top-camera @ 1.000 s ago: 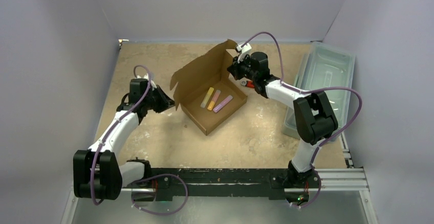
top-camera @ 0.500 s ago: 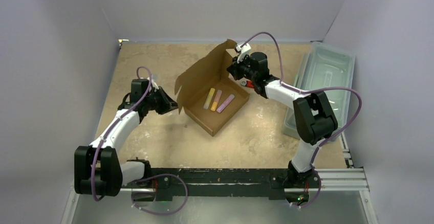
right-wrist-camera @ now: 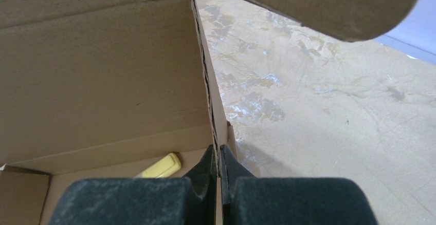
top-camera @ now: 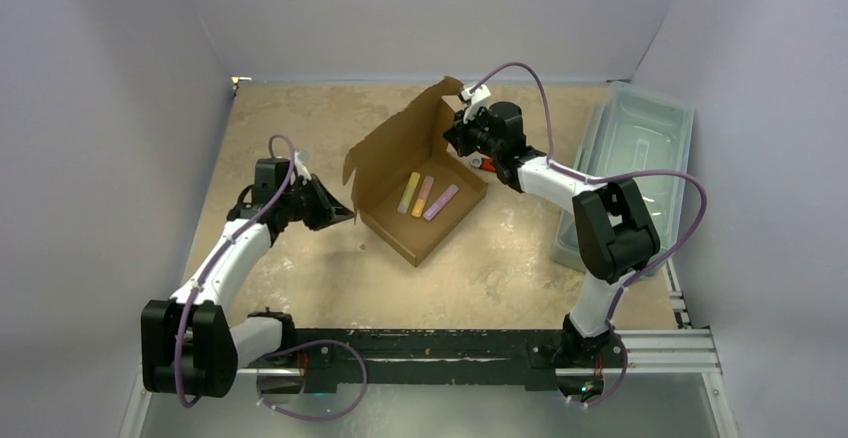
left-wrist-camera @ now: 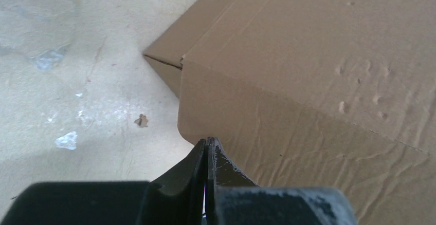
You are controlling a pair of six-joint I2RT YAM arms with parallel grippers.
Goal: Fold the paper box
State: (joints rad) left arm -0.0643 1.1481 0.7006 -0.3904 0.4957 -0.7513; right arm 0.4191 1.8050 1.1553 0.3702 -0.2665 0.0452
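The brown paper box (top-camera: pixel 412 236) sits mid-table with its tray open and its lid (top-camera: pixel 395 143) raised at the back left. Three markers, yellow (top-camera: pixel 405 193), orange and pink, lie in the tray. My left gripper (top-camera: pixel 340 210) is shut and empty. In the left wrist view its tip (left-wrist-camera: pixel 207 143) touches the lower edge of the lid's side flap (left-wrist-camera: pixel 308 132). My right gripper (top-camera: pixel 462 146) is shut on the box's far right wall. In the right wrist view the cardboard edge (right-wrist-camera: pixel 208 101) runs between its fingers (right-wrist-camera: pixel 220 150), and the yellow marker (right-wrist-camera: pixel 160 166) shows inside.
A translucent grey-green plastic bin (top-camera: pixel 630 158) stands along the right edge of the table. Grey walls close in the left, back and right sides. The bare beige tabletop (top-camera: pixel 300 268) lies in front of the box.
My left gripper has moved right, toward the box, and the lid's left flap has shifted slightly right with it. The right arm has not moved.
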